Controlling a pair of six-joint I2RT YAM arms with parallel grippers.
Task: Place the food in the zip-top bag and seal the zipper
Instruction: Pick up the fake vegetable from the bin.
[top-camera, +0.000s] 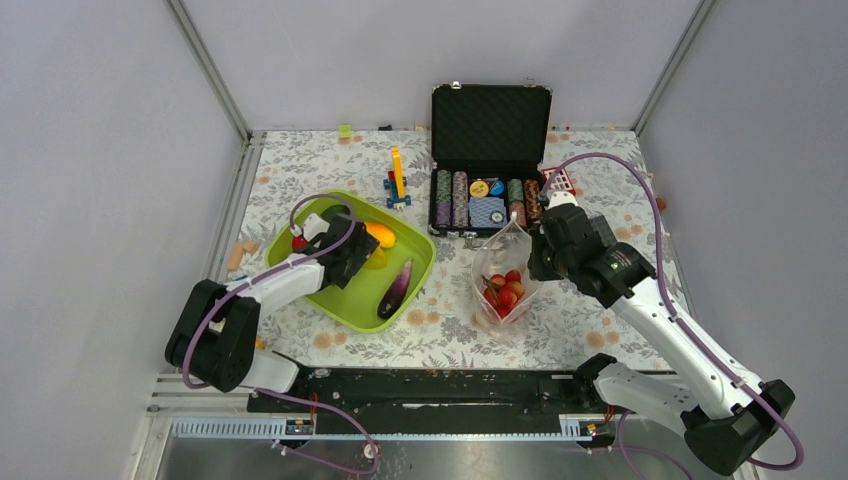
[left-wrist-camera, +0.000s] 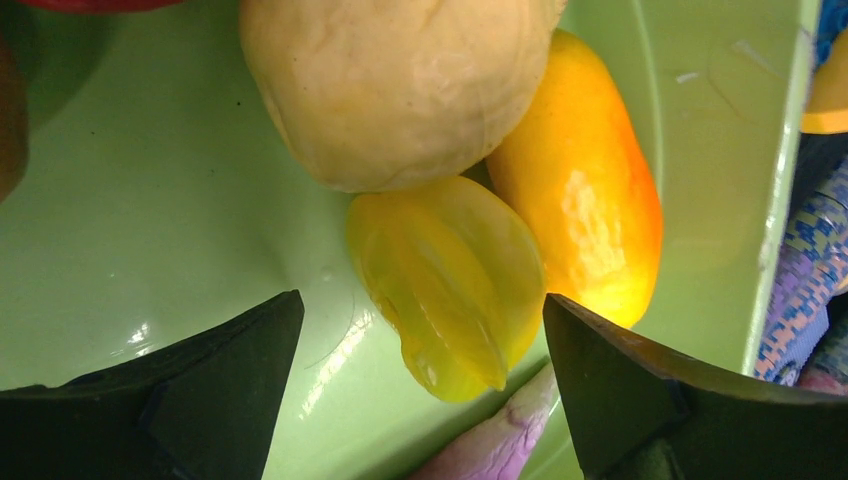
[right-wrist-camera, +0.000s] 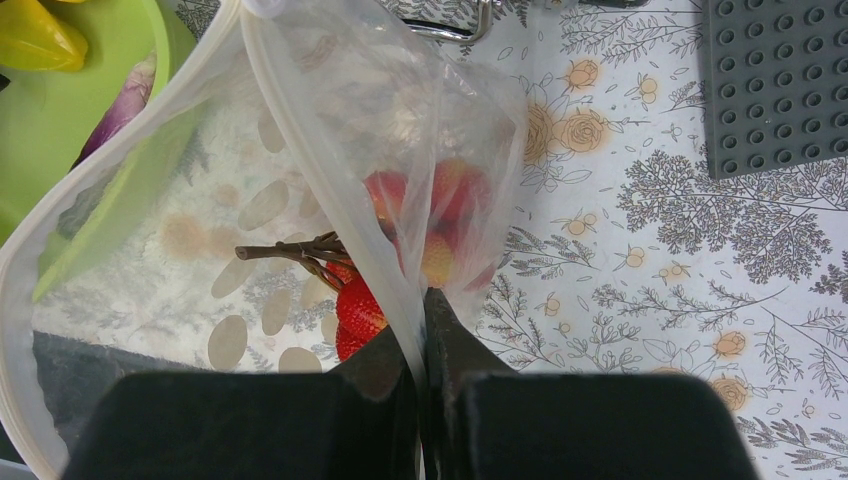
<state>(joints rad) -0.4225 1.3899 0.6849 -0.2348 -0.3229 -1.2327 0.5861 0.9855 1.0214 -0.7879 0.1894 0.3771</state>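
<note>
From above, the left gripper (top-camera: 362, 256) hangs low inside the green tray (top-camera: 424, 268), with an orange fruit (top-camera: 381, 234) just past its tip and a purple eggplant (top-camera: 397, 288) to the near side. The right gripper (top-camera: 534, 262) pinches the right edge of the dotted bag (top-camera: 503, 250), which stands open in front of the black case (top-camera: 490, 120). Red fruit (top-camera: 503, 293) lies in the bag's bottom. In the left wrist view, the fingers (left-wrist-camera: 200, 400) are wide apart and hold nothing. A yellow star fruit (left-wrist-camera: 445, 285) lies between them, close to the right one and clear of the left. The orange fruit is just beyond the right finger, a cream round piece (left-wrist-camera: 400, 80) farther ahead, and the eggplant's tip is below the star fruit. In the right wrist view, the fingers (right-wrist-camera: 455, 350) are pressed together on the bag's rim. Strawberries (right-wrist-camera: 358, 312) sit inside, just left of the fingertips.
</note>
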